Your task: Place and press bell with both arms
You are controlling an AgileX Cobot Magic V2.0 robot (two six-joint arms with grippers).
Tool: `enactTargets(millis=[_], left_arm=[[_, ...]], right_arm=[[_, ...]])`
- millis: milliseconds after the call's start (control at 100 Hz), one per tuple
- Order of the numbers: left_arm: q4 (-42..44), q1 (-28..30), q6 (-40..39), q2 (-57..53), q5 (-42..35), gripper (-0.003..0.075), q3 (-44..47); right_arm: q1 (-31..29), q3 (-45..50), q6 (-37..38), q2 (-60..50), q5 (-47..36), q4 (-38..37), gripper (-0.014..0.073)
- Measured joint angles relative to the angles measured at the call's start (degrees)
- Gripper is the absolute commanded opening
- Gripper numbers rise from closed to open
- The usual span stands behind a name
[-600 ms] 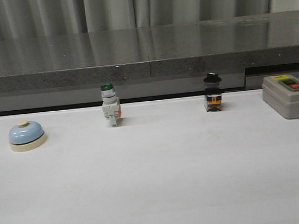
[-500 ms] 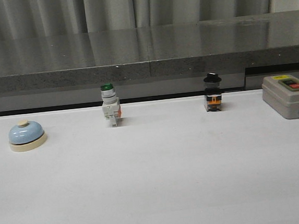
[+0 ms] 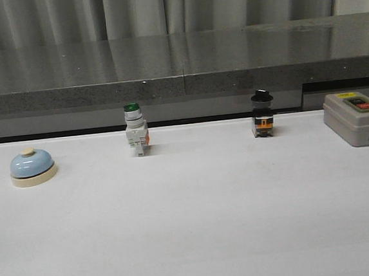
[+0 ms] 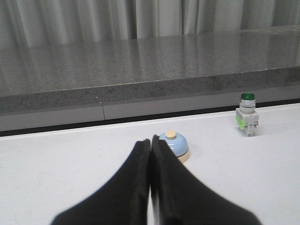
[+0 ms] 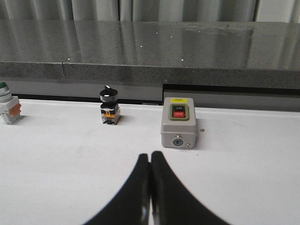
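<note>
While both grippers hang above the white table (image 3: 199,227), their jaws are pressed together and hold nothing. The left gripper (image 4: 150,143) is well back from the bell (image 3: 32,167), which stands upright at the far left. The right gripper (image 5: 150,159) faces the grey box (image 5: 178,123). A green-capped switch (image 3: 135,130) and a black-capped switch (image 3: 262,114) stand between the bell and the box.

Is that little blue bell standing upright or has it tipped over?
Upright. The bell sits flat on its cream base on the white table, button on top, and no gripper touches it.
</note>
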Motion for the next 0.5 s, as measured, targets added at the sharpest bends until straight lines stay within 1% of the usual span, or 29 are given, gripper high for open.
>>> enactTargets(millis=[110,230,500], left_arm=[[-0.8,0.0,0.0,0.5,1.1,-0.0020,-2.0],[-2.1,0.0,0.0,4.8,3.4,-0.0020,-7.3],[-3.8,0.0,0.0,24.3,12.7,-0.0019,-24.2]], right_arm=[[0.0,0.0,0.0,0.0,0.0,0.0,-0.0060],[0.0,0.0,0.0,0.0,0.0,0.0,-0.0060],[0.0,0.0,0.0,0.0,0.0,0.0,-0.0060]])
